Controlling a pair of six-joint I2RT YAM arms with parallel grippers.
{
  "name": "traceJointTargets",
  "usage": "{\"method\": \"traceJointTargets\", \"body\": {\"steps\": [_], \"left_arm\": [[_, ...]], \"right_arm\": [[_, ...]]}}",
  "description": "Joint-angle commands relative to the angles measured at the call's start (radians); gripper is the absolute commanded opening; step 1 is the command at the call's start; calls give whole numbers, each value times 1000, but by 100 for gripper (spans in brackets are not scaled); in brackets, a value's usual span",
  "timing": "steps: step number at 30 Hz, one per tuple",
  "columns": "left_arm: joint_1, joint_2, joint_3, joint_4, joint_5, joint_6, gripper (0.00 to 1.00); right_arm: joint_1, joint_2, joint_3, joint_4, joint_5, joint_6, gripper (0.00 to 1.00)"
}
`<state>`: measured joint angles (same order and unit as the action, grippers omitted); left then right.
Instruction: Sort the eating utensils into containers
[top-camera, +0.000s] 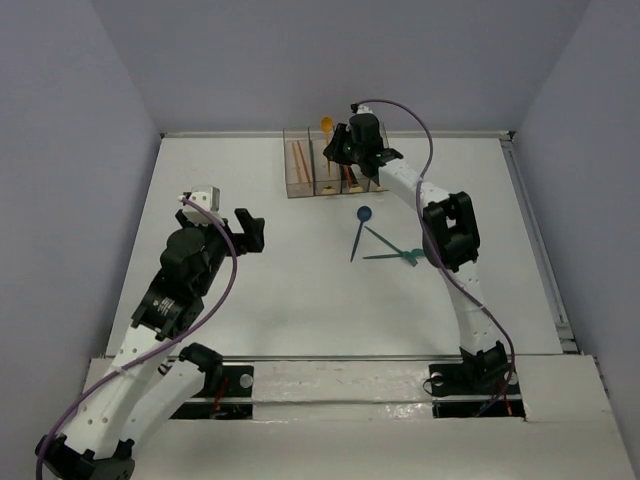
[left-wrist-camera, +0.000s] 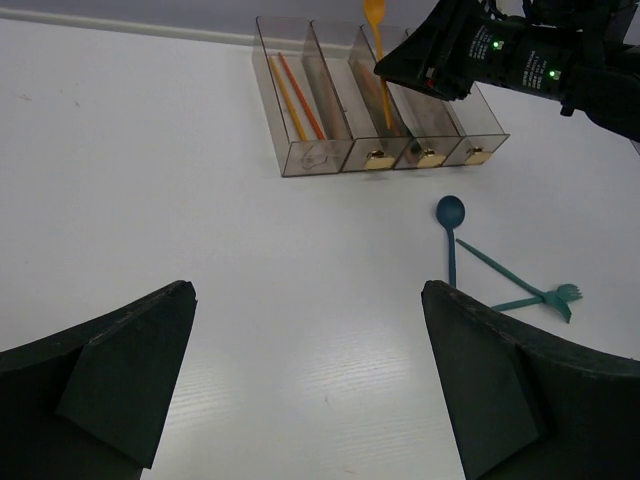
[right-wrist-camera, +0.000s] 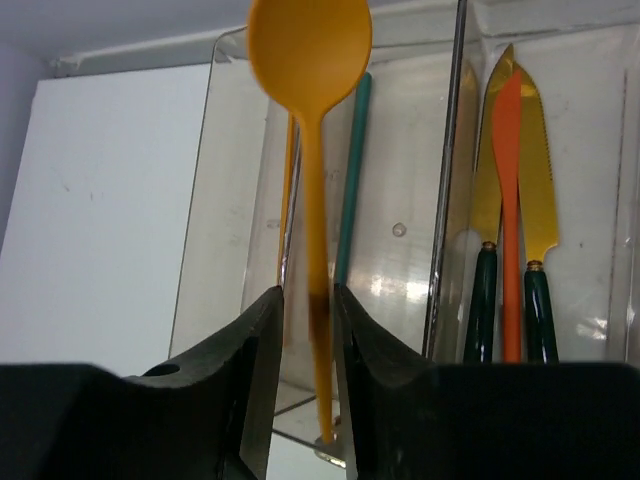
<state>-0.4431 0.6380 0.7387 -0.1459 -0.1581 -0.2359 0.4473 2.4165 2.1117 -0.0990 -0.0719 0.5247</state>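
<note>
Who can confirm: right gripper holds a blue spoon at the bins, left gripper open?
Wrong colour: the right gripper holds an orange spoon, clear in the right wrist view. The blue spoon lies on the table. Rest stands: at the bins, left gripper open.

No words, numbers or brand marks can be read. The bins (left-wrist-camera: 300, 150) show small gold patches (left-wrist-camera: 378, 158) and a faint scribble (left-wrist-camera: 318, 155) on their near ends, all illegible.
</note>
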Motion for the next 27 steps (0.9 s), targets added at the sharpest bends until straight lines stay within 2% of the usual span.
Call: {"method": "traceJointTargets", "body": {"steps": [1,3,4,6,10,11,14,16,21,27], "left_arm": [[3,-14,1,51,5,12,99],[3,-15,1,51,8,10,99],[3,-15,1,52,9,10,99],[3,-17,-1,52,12,10,99],[3,-24,1,51,12,10,99],[3,-27,1,52,12,10,99],[3,-26,-1,52,20,9,99],[3,-26,1,54,26,9,99],[3,-26,2,54,32,9,99],[3,-26,1,51,29,6,99]], "right_arm": [[16,-22,42,-62,14,8,48],[16,-83,-34,-24,29,-12,72],[16,-109,-62,-12,34,-21,73],[16,-201,-134,4,56,-35,73],[39,-382,-463,87,112,-69,67],[54,-470,-607,119,150,-72,66],[93,-627,-865,142,196,-68,58],[120,-692,-987,131,219,-48,57],[160,-694,-1065,102,280,-12,57],[160,-631,-1038,101,322,0,57]]}}
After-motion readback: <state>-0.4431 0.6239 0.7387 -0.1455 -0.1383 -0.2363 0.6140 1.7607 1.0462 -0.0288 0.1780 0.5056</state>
